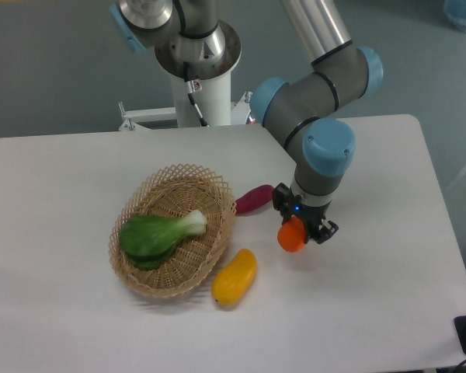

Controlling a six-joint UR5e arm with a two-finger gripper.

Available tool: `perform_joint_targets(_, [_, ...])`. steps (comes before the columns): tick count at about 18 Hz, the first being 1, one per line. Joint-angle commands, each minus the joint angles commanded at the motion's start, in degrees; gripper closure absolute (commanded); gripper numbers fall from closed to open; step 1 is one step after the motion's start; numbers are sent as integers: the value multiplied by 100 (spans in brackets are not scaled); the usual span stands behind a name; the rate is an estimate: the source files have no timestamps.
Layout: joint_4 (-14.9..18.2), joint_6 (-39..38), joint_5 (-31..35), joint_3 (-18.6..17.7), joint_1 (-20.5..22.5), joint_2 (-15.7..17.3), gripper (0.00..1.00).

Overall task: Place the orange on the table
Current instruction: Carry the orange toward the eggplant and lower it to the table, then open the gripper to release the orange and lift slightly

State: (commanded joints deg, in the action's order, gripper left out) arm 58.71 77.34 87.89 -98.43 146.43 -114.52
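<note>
The orange (pixel 291 237) is a small round bright-orange fruit held between the fingers of my gripper (pixel 299 231), which is shut on it. It sits right of the wicker basket and just above or at the white table (pixel 373 295); I cannot tell whether it touches the surface. The gripper points straight down and hides the orange's top.
A wicker basket (pixel 140 276) holding a green leafy vegetable (pixel 157 233) stands left of the gripper. A yellow mango-like fruit (pixel 234 277) lies by the basket's lower right. A dark purple vegetable (pixel 254 200) lies just left of the gripper. The robot base (pixel 198 85) stands at the back.
</note>
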Motion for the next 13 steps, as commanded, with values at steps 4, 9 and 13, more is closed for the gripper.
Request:
perform_joint_targets(4, [-9,0,9,-44,-9,-35,63])
perform_joint_targets(9, [-17,-9,0,-123,-18,-27,63])
perform_joint_targets(13, [-26,0,0,-115,-18,-26,41])
